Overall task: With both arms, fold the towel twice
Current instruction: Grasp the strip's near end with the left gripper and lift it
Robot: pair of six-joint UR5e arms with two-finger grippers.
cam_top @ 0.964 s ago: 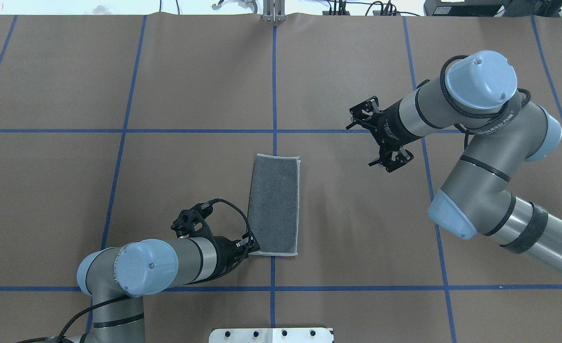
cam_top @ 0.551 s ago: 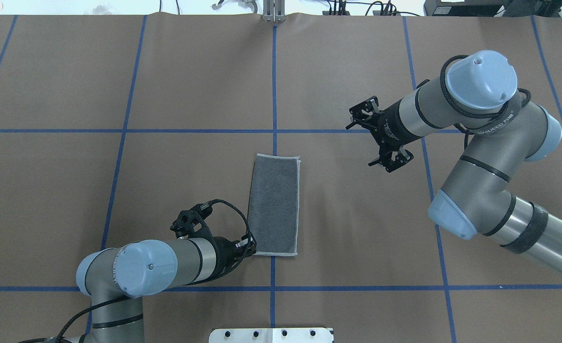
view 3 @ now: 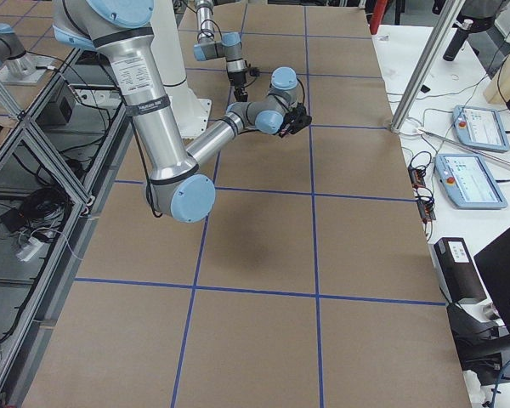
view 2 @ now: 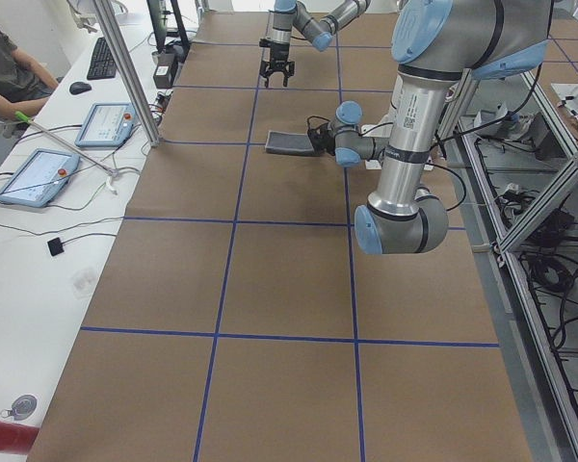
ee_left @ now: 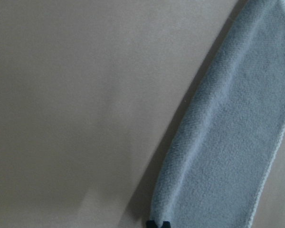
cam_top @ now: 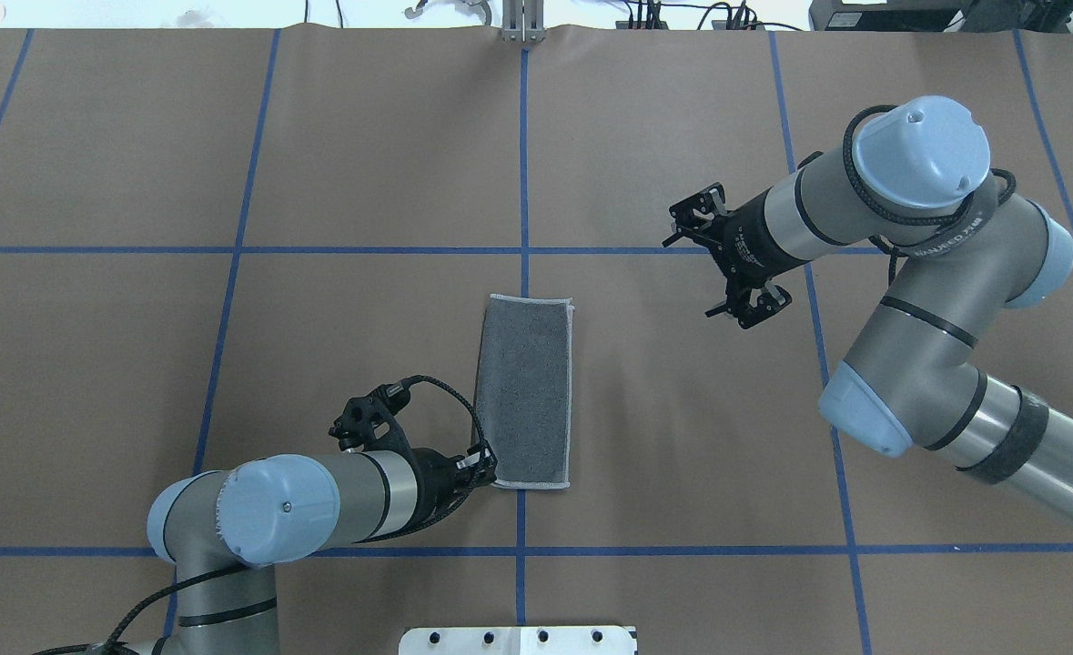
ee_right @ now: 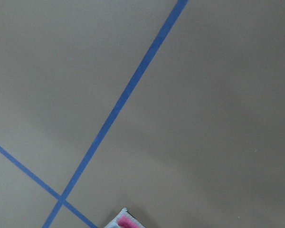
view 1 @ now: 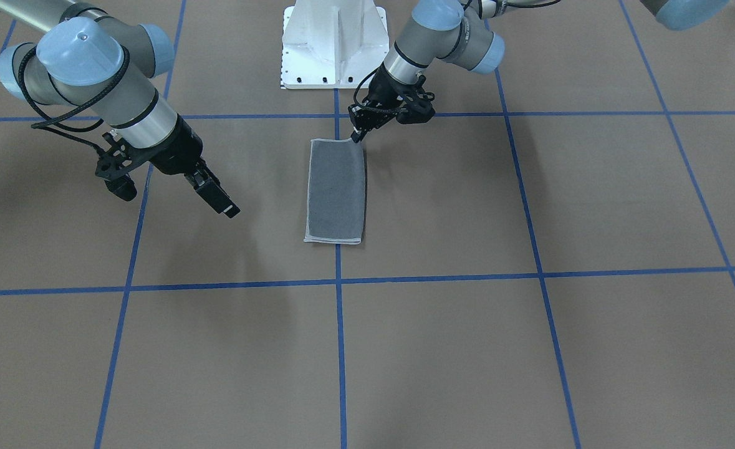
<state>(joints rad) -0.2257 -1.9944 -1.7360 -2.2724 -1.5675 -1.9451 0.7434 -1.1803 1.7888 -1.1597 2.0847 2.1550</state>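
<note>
Once-folded towel (cam_top: 525, 393) lying flat, the left gripper (cam_top: 484, 470) nipping one corner

The towel is lying grey face up as a narrow strip across the middle tape line (cam_top: 523, 182), somewhat nearer the table's (cam_top: 363, 136) robot-side edge than its far edge. The left gripper's tips are pressing together at the strip's left corner on the robot's side, apparently pinching it (the wrist view is cutting them off, so whether both layers are caught is unclear). The right gripper (cam_top: 689, 276) is hanging with jaws spread wide, well apart toward the table's right edge. As soft, light, limp terry, the cloth is probably going to sag and its layers slide apart unless it is held at both corners of one short end. The pink face is hiding inside; only a pink sliver is peeking in at the bottom of the right wrist view.
</note>
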